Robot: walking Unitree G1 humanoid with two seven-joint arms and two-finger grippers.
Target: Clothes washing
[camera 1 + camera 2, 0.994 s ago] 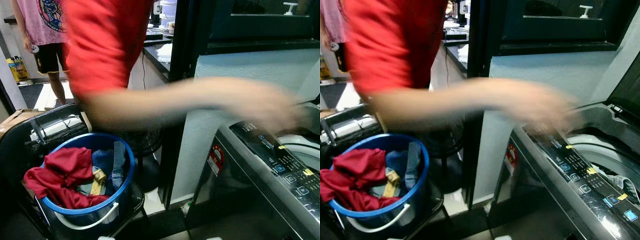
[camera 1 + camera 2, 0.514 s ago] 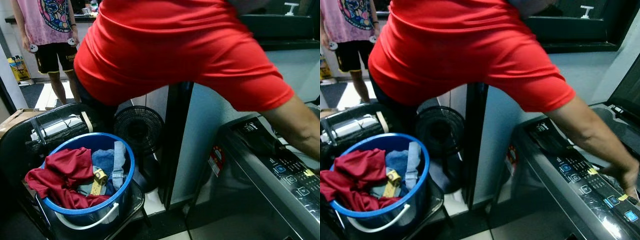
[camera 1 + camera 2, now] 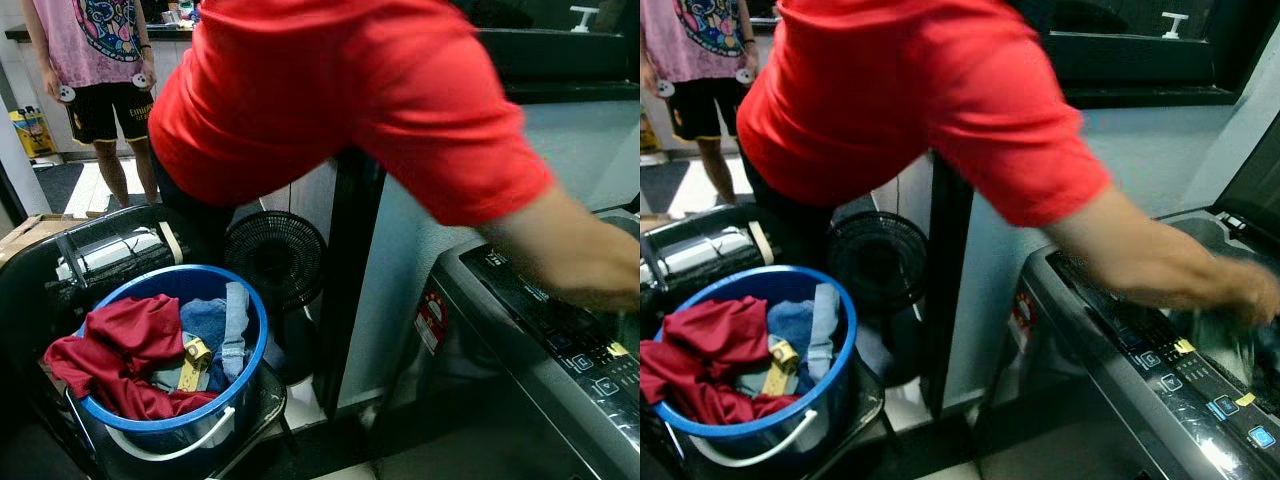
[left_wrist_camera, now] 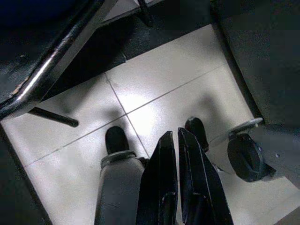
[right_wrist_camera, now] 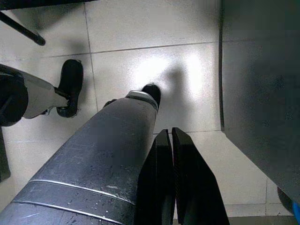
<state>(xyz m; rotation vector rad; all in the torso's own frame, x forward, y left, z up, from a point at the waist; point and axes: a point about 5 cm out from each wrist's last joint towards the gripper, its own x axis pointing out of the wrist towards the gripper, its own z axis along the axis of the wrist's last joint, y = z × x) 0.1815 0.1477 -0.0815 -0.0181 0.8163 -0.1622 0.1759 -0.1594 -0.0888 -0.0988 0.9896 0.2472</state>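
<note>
- A person in a red T-shirt [image 3: 330, 90] leans across in front of me, one arm [image 3: 1140, 262] stretched out to the right over the washing machine [image 3: 1110, 400].
- That person's hand [image 3: 1245, 290] is blurred; it sits beyond the machine's control panel [image 3: 1180, 365], over the open tub. I cannot tell whether it grips anything.
- The laundry waits on my left in a blue bucket [image 3: 250, 345], which stands on a black chair [image 3: 255, 405].
- A red garment [image 3: 120, 345] lies heaped at the bucket's left side and spills over its rim; blue clothes [image 3: 215, 320] sit to its right, inside.
- A black floor fan [image 3: 275, 255] stands beyond the bucket, against the wall.
- A second person in a pink printed shirt [image 3: 95, 40] stands far left.
- My left gripper [image 4: 177, 136] hangs low over pale floor tiles [image 4: 159, 89], its fingers pressed together with nothing between them.
- My right gripper [image 5: 169, 133] also points at the floor, fingers together and empty, beside my own silver leg [image 5: 93, 154].
</note>
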